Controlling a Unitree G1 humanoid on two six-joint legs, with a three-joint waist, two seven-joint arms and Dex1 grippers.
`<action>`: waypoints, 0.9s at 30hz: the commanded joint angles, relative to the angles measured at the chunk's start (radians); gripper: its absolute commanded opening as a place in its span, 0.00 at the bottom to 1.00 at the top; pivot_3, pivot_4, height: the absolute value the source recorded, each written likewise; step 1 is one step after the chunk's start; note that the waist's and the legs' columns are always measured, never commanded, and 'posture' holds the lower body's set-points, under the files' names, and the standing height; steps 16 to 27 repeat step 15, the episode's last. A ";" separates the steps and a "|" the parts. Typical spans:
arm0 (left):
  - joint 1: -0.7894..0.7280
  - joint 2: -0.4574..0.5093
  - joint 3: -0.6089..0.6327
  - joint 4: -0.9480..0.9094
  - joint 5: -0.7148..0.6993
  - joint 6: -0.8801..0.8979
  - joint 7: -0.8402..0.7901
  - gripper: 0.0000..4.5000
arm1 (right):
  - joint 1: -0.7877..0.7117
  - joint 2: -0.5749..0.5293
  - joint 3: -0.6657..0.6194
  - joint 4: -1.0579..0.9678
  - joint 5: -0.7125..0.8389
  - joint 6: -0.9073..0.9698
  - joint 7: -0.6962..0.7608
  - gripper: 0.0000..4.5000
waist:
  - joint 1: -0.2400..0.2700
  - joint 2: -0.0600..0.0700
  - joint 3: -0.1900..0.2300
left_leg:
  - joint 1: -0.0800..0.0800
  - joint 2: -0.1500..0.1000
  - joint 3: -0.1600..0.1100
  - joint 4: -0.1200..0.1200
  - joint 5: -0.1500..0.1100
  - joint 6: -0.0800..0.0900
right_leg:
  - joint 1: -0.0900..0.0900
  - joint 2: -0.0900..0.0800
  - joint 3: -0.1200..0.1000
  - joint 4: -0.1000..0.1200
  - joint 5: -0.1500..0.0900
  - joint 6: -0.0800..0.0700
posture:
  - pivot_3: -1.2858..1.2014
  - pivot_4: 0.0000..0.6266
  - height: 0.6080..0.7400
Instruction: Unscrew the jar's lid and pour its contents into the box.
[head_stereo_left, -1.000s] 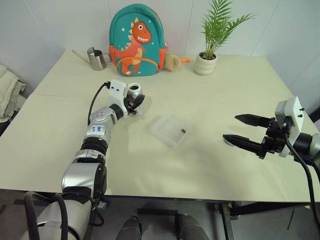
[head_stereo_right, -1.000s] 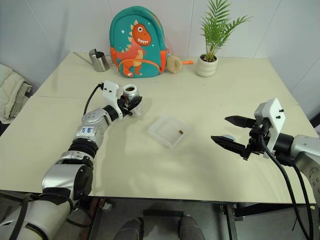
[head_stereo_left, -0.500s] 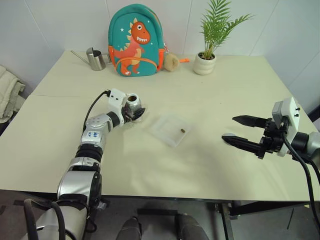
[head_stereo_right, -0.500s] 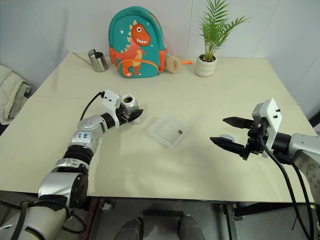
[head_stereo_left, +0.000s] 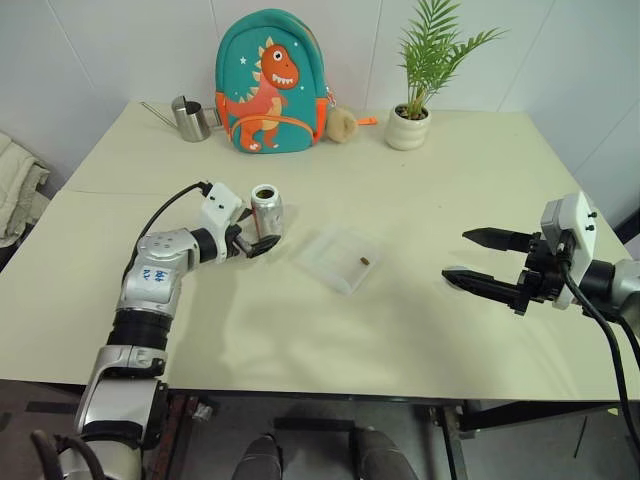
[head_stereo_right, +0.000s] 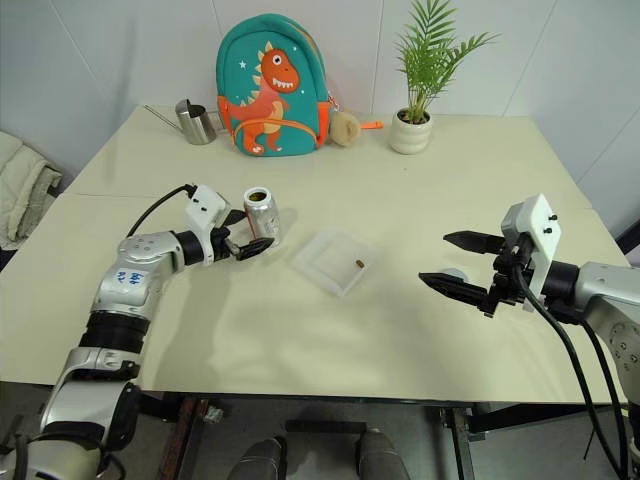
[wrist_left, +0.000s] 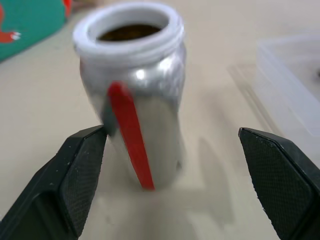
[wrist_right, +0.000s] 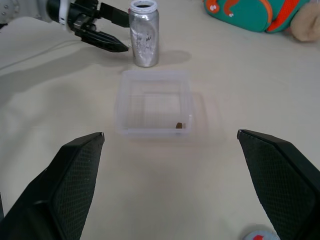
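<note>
At the right edge of the head view, we see the right gripper (head_stereo_left: 487, 261) above the table (head_stereo_left: 420, 330), its two black fingers spread wide and holding nothing. Just under it, in the right wrist view, the lid (wrist_right: 259, 235) lies flat on the table with its red mark up.

Toward the middle of the frame stands the box (head_stereo_left: 341, 257), a shallow clear tray. The contents (head_stereo_left: 366, 262), one small brown piece, lie inside it near its right side.

To the left of the box, the left gripper (head_stereo_left: 252, 240) is a little above the table. Its fingers are apart and grip nothing. The jar (head_stereo_left: 266, 211) stands upright and uncapped just past the fingertips, close to them; in the left wrist view there is a gap only on its right side.

In the upper part of the frame, along the far edge of the table, we see a steel watering can (head_stereo_left: 188, 117), a dinosaur backpack (head_stereo_left: 269, 80) and a potted plant (head_stereo_left: 420, 75).
</note>
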 joint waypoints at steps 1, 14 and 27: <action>0.021 0.052 0.025 -0.080 -0.029 0.040 -0.031 0.99 | -0.015 -0.032 -0.023 0.000 0.000 -0.016 0.027 1.00 | 0.000 0.000 0.000 | 0.000 0.000 0.000 0.000 0.000 0.000 | 0.000 0.000 0.000 0.000 0.000 0.000 | 0.52 0.24 1.00; 0.010 0.295 0.195 0.143 -0.282 -0.101 -0.576 0.99 | 0.052 -0.106 -0.098 0.001 -0.011 -0.018 0.069 1.00 | 0.000 0.001 -0.001 | 0.002 0.001 0.001 -0.001 0.000 0.000 | 0.002 0.000 -0.001 -0.004 -0.007 -0.014 | 0.52 0.24 1.00; -0.003 0.293 0.196 0.171 -0.281 -0.131 -0.588 0.99 | 0.057 -0.104 -0.108 -0.006 -0.005 -0.013 0.061 1.00 | 0.000 0.001 -0.001 | 0.002 0.001 0.001 -0.001 0.000 0.000 | 0.002 0.000 -0.001 -0.004 -0.007 -0.015 | 0.52 0.24 1.00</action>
